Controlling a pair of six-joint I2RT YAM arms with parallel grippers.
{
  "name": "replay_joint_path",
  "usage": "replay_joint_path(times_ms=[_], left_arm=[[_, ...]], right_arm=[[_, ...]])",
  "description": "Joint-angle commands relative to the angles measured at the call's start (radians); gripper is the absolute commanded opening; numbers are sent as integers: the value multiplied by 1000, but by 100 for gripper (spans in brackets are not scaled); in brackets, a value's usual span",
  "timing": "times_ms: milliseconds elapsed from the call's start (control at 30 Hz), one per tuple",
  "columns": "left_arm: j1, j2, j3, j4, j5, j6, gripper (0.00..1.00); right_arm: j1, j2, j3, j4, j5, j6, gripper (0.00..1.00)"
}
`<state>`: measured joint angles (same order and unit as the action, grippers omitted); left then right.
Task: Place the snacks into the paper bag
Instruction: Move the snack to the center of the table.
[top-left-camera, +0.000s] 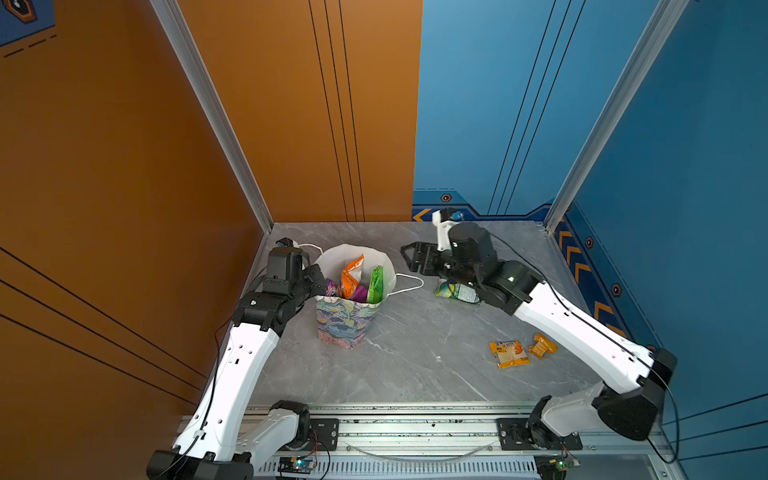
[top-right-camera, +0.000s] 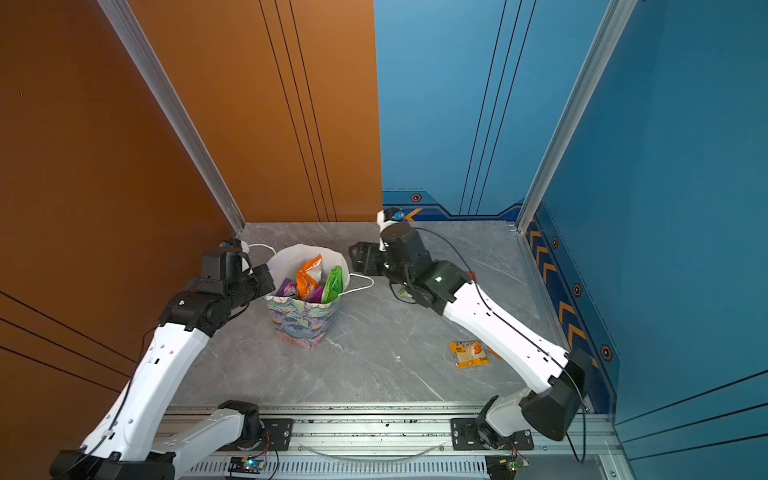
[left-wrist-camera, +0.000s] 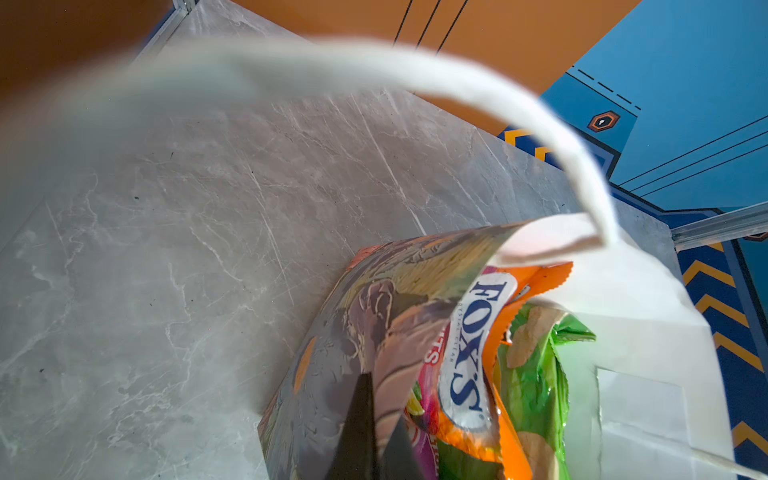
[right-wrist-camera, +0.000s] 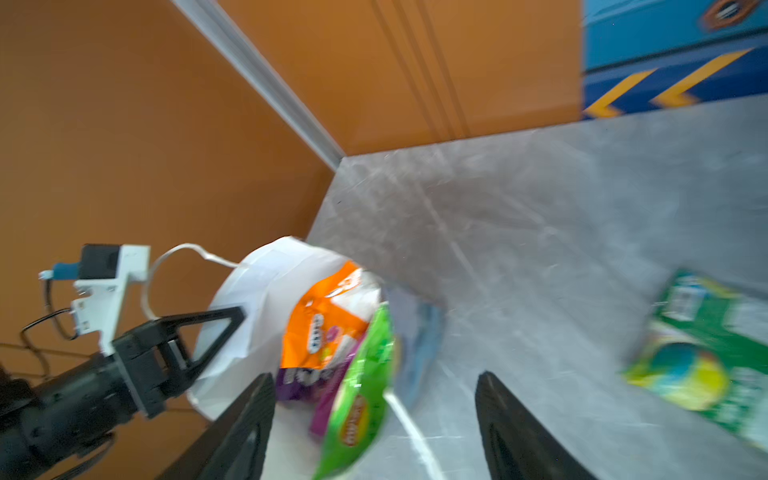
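Note:
The floral paper bag (top-left-camera: 343, 322) (top-right-camera: 301, 322) stands upright left of the table's middle, its white mouth open. My left gripper (top-left-camera: 321, 286) (left-wrist-camera: 380, 399) is shut on the paper bag's left wall (left-wrist-camera: 353, 324). Inside stand an orange packet (top-left-camera: 351, 274) (left-wrist-camera: 469, 340), the green chips packet (top-left-camera: 376, 284) (right-wrist-camera: 365, 395) and purple packets (top-left-camera: 330, 286). My right gripper (top-left-camera: 411, 257) (right-wrist-camera: 374, 378) hangs open and empty just right of the bag's rim. A green-white packet (top-left-camera: 455, 291) (right-wrist-camera: 706, 353) lies on the table under the right wrist. A yellow-orange packet (top-left-camera: 509, 353) (top-right-camera: 467, 353) lies nearer the front right.
A small crumpled orange packet (top-left-camera: 542, 345) lies beside the yellow-orange one, close to the right forearm. A white cord handle (top-left-camera: 409, 284) droops from the bag towards the right gripper. Orange wall (top-left-camera: 124, 166) on the left, blue wall (top-left-camera: 685, 208) on the right, metal rail (top-left-camera: 415, 428) in front.

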<state>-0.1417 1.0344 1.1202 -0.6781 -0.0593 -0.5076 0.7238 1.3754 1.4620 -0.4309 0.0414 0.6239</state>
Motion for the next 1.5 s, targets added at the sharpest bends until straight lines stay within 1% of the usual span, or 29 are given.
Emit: replay_joint_path(times_ms=[0,133,200,267,367,533,633,667,700,733,800,867,1133,1233,1300,1433,1467], left_arm=[[22,-40,-28,23,6,55,0],[24,-50,-32,22,23,70,0],[28,-51,-23,18,27,90,0],[41,-50,-18,15,30,101,0],[66,-53,-20,15,52,100,0],[76,-51,-17,15,82,104,0],[81,-54,-16,15,91,104,0],[83,-55,-16,16,94,100,0],[85,-56,-18,17,103,97,0],[85,-56,-17,17,114,94,0],[85,-56,-18,20,128,93,0],[86,-54,-19,21,127,93,0],[90,-56,-27,28,130,85,0],[90,-51,-27,29,131,85,0],[91,-47,-27,29,133,84,0],[93,-42,-28,29,134,84,0],[94,-40,-27,29,134,83,0]], right_arm=[[-150,-82,-148,-72,81,-74,78],[-293,-106,-267,-113,85,-4,78],[-355,-90,-323,-108,40,41,78],[-390,-68,-367,-74,-2,62,78],[-409,-10,-380,-62,-12,55,79],[-434,138,-305,-125,7,7,82],[-445,224,-266,-123,-8,-10,81],[-447,264,-237,-120,-32,-32,80],[-452,318,-178,-147,-60,-67,79],[-454,366,-113,-195,-57,-95,78],[-458,486,39,-303,-16,-146,78],[-470,570,139,-363,6,-166,79],[-499,813,365,-422,-6,-174,79],[-487,858,388,-425,-45,-182,76],[-476,872,380,-429,-51,-182,76],[-451,857,341,-437,-65,-183,76],[-440,844,311,-436,-64,-185,76]])
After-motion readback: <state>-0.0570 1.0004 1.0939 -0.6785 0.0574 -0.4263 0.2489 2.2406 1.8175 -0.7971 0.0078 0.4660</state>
